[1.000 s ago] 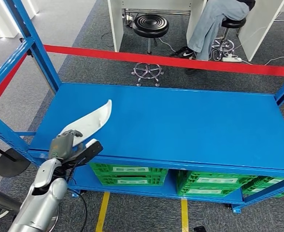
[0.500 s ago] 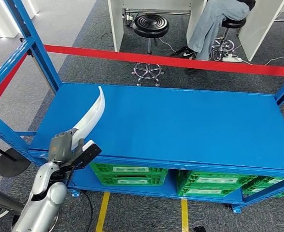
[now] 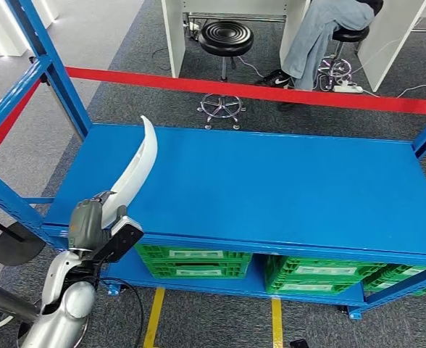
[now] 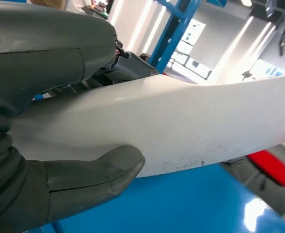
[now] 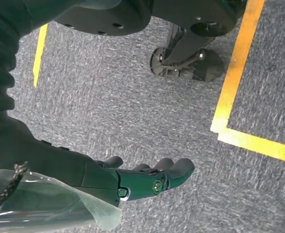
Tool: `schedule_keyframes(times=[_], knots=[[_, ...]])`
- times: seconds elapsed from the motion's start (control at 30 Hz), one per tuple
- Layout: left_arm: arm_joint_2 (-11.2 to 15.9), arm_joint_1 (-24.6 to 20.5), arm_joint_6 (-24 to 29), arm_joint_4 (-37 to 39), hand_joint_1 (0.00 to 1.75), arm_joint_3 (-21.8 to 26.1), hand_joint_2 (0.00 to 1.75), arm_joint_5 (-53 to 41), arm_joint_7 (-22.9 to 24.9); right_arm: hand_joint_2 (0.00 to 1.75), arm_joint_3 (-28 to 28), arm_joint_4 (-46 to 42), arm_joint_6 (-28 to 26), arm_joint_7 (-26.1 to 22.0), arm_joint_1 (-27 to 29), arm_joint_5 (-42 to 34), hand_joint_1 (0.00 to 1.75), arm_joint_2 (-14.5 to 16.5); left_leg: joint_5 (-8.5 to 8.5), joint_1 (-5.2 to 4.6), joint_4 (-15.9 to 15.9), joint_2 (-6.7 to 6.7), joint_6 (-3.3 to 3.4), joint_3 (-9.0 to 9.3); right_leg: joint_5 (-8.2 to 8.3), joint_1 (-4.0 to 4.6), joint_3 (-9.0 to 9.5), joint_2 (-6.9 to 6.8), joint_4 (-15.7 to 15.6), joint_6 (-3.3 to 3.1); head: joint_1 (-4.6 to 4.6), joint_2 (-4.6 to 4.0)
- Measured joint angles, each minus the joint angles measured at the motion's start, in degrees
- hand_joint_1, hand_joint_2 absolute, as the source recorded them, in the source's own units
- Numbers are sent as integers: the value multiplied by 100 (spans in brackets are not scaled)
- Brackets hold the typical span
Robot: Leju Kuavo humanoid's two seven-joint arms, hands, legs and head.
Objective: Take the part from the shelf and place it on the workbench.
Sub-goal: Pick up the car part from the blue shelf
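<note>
Left hand point(image 3: 93, 226) grips white part point(image 3: 135, 165) over shelf's point(image 3: 265, 181) near-left edge, right hand point(image 5: 148, 177) open, empty; lift-off step, next carry to counter.

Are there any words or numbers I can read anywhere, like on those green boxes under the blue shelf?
No text here can be read.
Green crates: white label strips on their fronts, print too small and blurred to read.
White part held in the left hand: no writing visible.
Blue shelf: no label.
Yellow floor lines: plain markings, no characters.
</note>
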Motion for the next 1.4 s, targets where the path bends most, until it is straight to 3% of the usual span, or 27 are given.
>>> schedule_keyframes(times=[0.2, 0.3, 0.37, 0.43, 0.47, 0.5, 0.53, 0.6, 0.67, 0.7, 0.8, 0.87, 0.93, 0.97, 1.0, 1.03, 1.1, 1.17, 1.2, 1.3, 1.33, 1.4], knots=[[-68, 333, 75, -504, 175, -81, 175, 252, -262, 175, -90, -2, -115, -39, 26, -5, 0, 107, -25, -22, 57, -4, 66, -38, 28, -33, 1, 1, -29, 45, -4, 0], [-111, 638, 151, -852, 175, -261, 175, 351, -467, 175, -137, -2, -194, -101, 54, -2, 0, 163, 65, -11, -20, 7, 159, -24, 9, -40, -3, -3, -44, 110, -3, 0], [-150, 842, 245, -1069, 175, -429, 175, 416, -584, 175, -171, -2, -238, -127, 64, 10, 0, 179, 142, 9, -103, 25, 228, -36, -275, -24, -142, -9, 258, 108, 14, 0], [-174, 996, 305, -1201, 175, -556, 175, 451, -638, 175, -203, -2, -261, -140, 62, 17, 0, 180, 174, -15, -109, 36, 256, -92, -717, 0, -432, -13, 1002, 96, 31, 0], [-181, 1059, 316, -1243, 175, -600, 175, 462, -648, 175, -216, -2, -270, -144, 60, 21, 0, 180, 192, -33, -107, 40, 261, -121, -863, 8, -547, -14, 1347, 96, 35, 0], [-187, 1115, 333, -1280, 175, -635, 175, 477, -660, 175, -227, -3, -289, -148, 59, 28, 0, 181, 212, -51, -105, 42, 264, -149, -906, 16, -575, -15, 1520, 90, 34, 0], [-192, 1164, 360, -1316, 175, -665, 175, 497, -681, 175, -238, -4, -321, -150, 58, 40, 0, 181, 232, -65, -101, 41, 258, -175, -835, 22, -485, -16, 1455, 76, 34, 0], [-203, 1265, 495, -1407, 175, -729, 175, 553, -761, 175, -257, -6, -414, -152, 63, 85, 0, 181, 266, -76, -78, 31, 234, -219, -545, 36, -5, -21, 717, 35, 36, 0], [-209, 1380, 710, -1518, 175, -819, 175, 583, -851, 175, -268, -7, -501, -133, 63, 136, 0, 181, 304, -84, -47, 19, 180, -263, -383, 70, 406, -18, 58, -17, 32, 0], [-210, 1437, 824, -1569, 175, -879, 175, 588, -883, 175, -279, -7, -535, -116, 62, 154, 0, 181, 327, -83, -34, 18, 144, -280, -379, 90, 464, -14, -77, -45, 33, 0], [-201, 1586, 1101, -1687, 175, -1050, 175, 625, -912, 175, -357, -14, -590, -104, 68, 163, 0, 178, 356, -56, -15, 6, 28, -319, -308, 115, 371, -17, -109, -170, 39, 0], [-176, 1666, 1245, -1754, 175, -1132, 175, 717, -913, 175, -425, -29, -502, -159, 66, 137, 0, 181, 29, -34, 231, -14, -40, -417, -210, 100, 293, -43, -133, -274, 26, 0], [-138, 1720, 1358, -1810, 175, -1203, 175, 833, -921, 175, -502, -49, -354, -216, 64, 112, 0, 181, -549, -8, 862, -24, -94, -573, -106, 102, 195, -64, -130, -315, 8, 0], [-117, 1739, 1397, -1828, 175, -1230, 175, 883, -927, 175, -540, -55, -286, -235, 67, 103, 0, 181, -753, 5, 1198, -26, -114, -628, -53, 105, 139, -71, -123, -314, 4, 0], [-97, 1753, 1424, -1840, 175, -1255, 175, 930, -936, 175, -580, -60, -225, -251, 70, 92, 0, 180, -833, 17, 1416, -26, -127, -621, -1, 107, 71, -78, -110, -307, 6, 0], [-80, 1762, 1439, -1845, 175, -1276, 175, 978, -946, 175, -617, -63, -163, -269, 72, 78, 0, 180, -792, 29, 1445, -26, -136, -530, 46, 107, -6, -83, -93, -295, 5, 0], [-55, 1768, 1453, -1849, 175, -1310, 175, 1087, -979, 175, -690, -68, -29, -310, 79, 50, 0, 184, -512, 51, 888, -26, -142, -58, 121, 98, -142, -86, -46, -257, 4, 0], [-40, 1761, 1461, -1850, 175, -1336, 175, 1170, -1018, 175, -758, -75, 78, -343, 91, 34, 0, 190, -394, 43, 134, -42, -111, 440, 190, 97, -230, -82, -8, -192, 5, 0], [-34, 1759, 1468, -1850, 175, -1345, 175, 1199, -1034, 175, -790, -81, 114, -352, 97, 32, 0, 194, -398, 30, -74, -53, -84, 552, 229, 98, -251, -81, 0, -151, 4, 0], [-16, 1759, 1480, -1848, 175, -1373, 175, 1253, -1061, 175, -856, -94, 184, -357, 132, 42, 0, 206, -336, -5, -144, -59, 42, 491, 328, 77, -282, -76, -18, -21, -1, 1], [-10, 1757, 1480, -1847, 175, -1386, 175, 1265, -1068, 175, -871, -96, 196, -356, 148, 46, 0, 208, -282, -7, -149, -49, 98, 446, 252, 68, -320, -70, 27, 5, 1, 1], [1, 1756, 1482, -1847, 175, -1413, 175, 1288, -1076, 175, -904, -101, 208, -360, 166, 50, 0, 211, -151, -11, -168, -28, 199, 317, -199, 67, -486, -56, 425, 20, 16, 0]])
